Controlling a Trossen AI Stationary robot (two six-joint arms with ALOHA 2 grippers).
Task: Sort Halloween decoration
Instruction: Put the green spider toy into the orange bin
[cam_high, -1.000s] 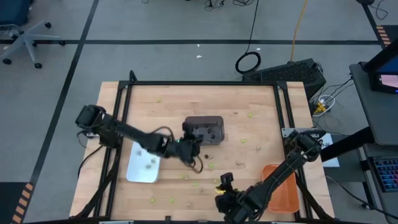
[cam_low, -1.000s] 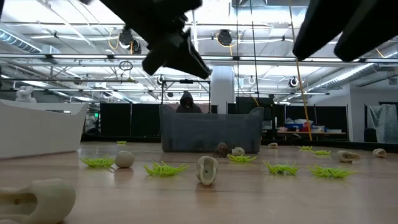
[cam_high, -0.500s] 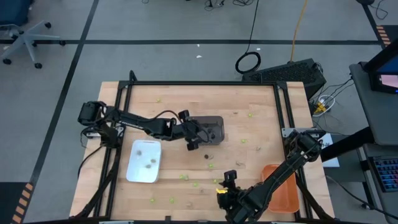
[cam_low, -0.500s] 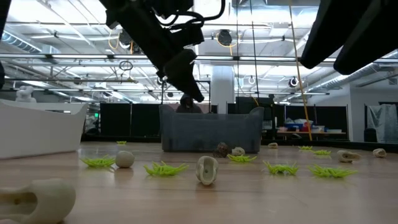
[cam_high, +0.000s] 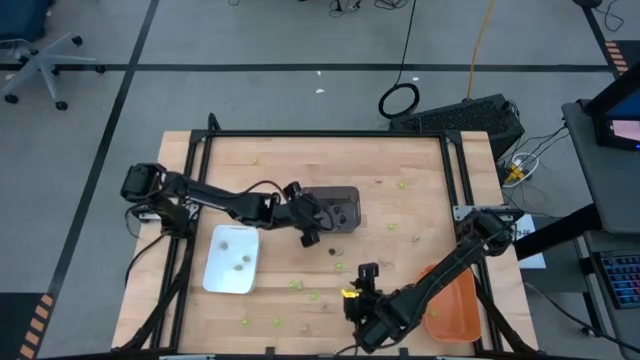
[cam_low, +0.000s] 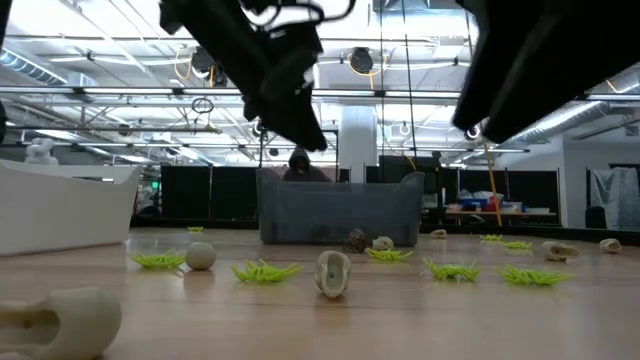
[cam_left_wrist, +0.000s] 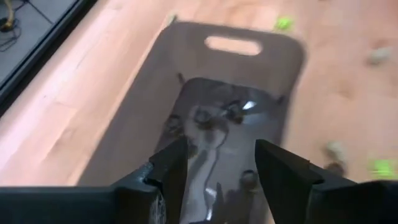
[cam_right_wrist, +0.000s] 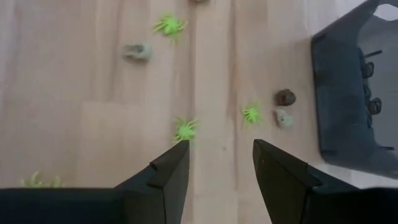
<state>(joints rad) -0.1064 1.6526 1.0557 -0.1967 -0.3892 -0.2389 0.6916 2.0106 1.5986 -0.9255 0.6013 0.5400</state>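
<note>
Across the wooden table (cam_high: 420, 215) lie the Halloween decorations: lime-green spiders (cam_right_wrist: 185, 129), pale tan pieces (cam_low: 333, 272) and dark brown-black ones (cam_right_wrist: 285, 97), scattered mostly over its near half. Several dark pieces already sit inside the dark grey tray (cam_high: 334, 209) at the middle, and a few tan ones lie in the white tray (cam_high: 232, 259) to its left, so each colour seems to have its own tray. An orange tray (cam_high: 450, 300) waits at the near right.

The left gripper (cam_left_wrist: 214, 165) hangs over the grey tray with its fingers spread and nothing between them, which fits a piece just let go there. A second ago it was already at the grey tray and nearly closed.

The right gripper (cam_right_wrist: 214, 158) hovers partly open and empty above green spiders near the front edge, a little farther from it than before.
</note>
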